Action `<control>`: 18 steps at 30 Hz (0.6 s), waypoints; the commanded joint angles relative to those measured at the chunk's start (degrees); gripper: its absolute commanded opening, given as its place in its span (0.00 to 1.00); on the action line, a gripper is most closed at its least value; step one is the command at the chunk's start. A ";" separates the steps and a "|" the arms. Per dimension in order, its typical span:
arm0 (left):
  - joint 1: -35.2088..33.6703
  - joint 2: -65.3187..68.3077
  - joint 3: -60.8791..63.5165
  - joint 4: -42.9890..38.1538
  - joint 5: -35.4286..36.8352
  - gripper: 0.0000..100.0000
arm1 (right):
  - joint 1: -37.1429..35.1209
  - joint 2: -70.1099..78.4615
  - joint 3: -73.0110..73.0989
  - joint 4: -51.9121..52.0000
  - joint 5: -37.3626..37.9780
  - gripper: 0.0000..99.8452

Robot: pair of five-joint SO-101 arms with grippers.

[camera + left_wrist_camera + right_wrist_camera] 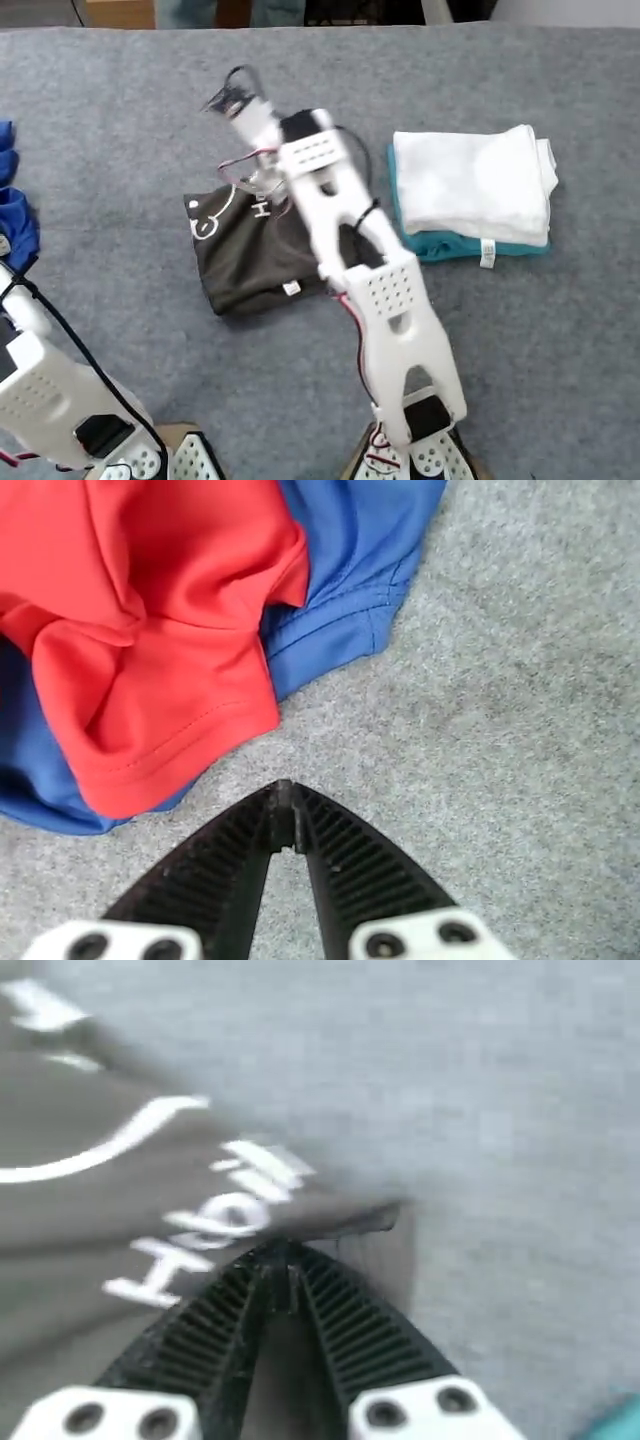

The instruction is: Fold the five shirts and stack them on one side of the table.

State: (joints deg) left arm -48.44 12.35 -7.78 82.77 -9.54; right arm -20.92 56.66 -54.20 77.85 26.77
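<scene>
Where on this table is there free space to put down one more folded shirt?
Bare table lies between the blue shirt and the dark shirt, along the far edge, and on the near side of the white shirt on the teal shirt. Crowded: the middle, where the right pincer grips the dark shirt.

Right arm [385,290]: extended from the near edge of the tabletop [560,380] toward its middle, long links nearly in line, far end tipped downward. Right gripper [282,1265]: jaws closed, ribbed inner faces meeting at the tips, low against the surface.

Left arm [45,395]: drawn in by the near left corner. Left gripper [285,815]: jaws closed tip to tip, aimed down at the tabletop.
</scene>
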 commanded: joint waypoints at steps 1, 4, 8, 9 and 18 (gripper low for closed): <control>-0.57 -2.55 -0.22 -0.35 -0.18 0.03 | 6.24 2.24 -11.56 -0.88 -0.26 0.02; -0.57 -2.55 -0.22 -0.53 -0.18 0.03 | 8.62 4.62 -19.65 -0.35 -0.26 0.02; -0.22 -2.55 -0.22 -0.62 -0.18 0.03 | 9.14 6.64 -28.97 1.93 -0.09 0.02; -0.13 -2.55 -0.31 -0.62 -0.18 0.03 | 9.05 7.08 -30.73 2.90 -0.09 0.02; 10.33 -3.16 -1.01 -0.35 -0.18 0.03 | 3.69 3.47 -41.36 23.56 -0.35 0.02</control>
State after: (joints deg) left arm -42.99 12.35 -7.78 82.59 -9.45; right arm -16.09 64.48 -92.44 98.68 26.86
